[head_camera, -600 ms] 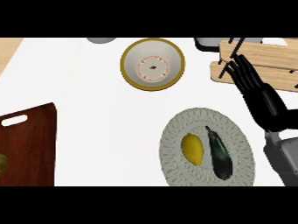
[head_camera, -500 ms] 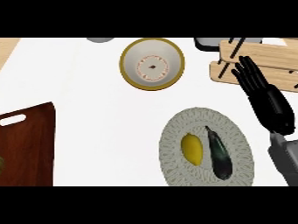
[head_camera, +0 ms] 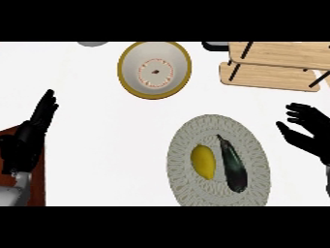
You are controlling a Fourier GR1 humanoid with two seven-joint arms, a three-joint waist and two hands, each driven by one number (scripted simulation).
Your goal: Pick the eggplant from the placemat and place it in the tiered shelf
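Dark eggplant [head_camera: 232, 162] lengthwise on placemat [head_camera: 188, 189] (stem probably far end).

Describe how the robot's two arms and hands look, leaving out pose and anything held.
Both hands are black, with slim segmented fingers and a thumb: the left hand at the view's left, the right hand at its right. Each sits on a grey forearm, seen only near the lower edge. No cables or sleeves show.

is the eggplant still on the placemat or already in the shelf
On the placemat. The eggplant lies flat beside the lemon; the tiered shelf holds nothing visible, and the open right hand is not touching it.
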